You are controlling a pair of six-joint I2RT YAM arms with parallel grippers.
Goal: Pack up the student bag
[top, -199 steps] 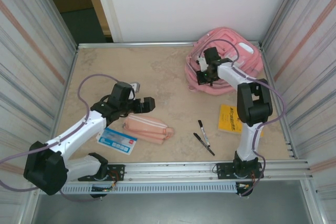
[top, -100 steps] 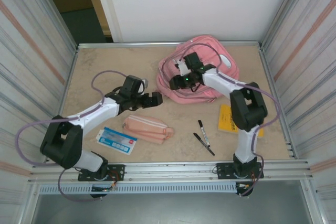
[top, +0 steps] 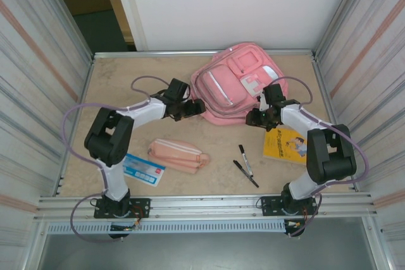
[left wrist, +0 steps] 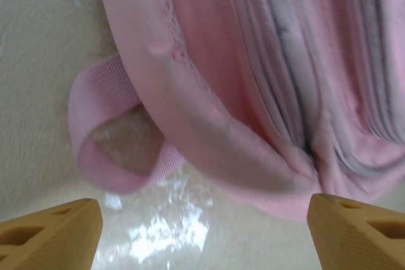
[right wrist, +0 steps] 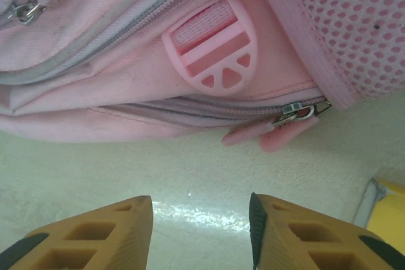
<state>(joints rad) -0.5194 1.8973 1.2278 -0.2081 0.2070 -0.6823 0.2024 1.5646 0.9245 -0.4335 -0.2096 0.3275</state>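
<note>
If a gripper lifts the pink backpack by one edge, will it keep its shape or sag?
Probably it sags: the student bag is soft fabric lying in folds. Pushed, it would likely bunch rather than slide, and its strap loop may trail. It lies flat, so it seems light.

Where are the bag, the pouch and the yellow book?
bag (top: 237, 86), top external view, front pocket.
pouch (top: 178, 155), top external view, mid body.
yellow book (top: 281, 147), top external view, bare cover.

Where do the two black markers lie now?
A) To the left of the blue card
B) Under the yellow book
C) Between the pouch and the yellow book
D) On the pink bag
C: the markers lie side by side between the pouch and the yellow book.
</note>
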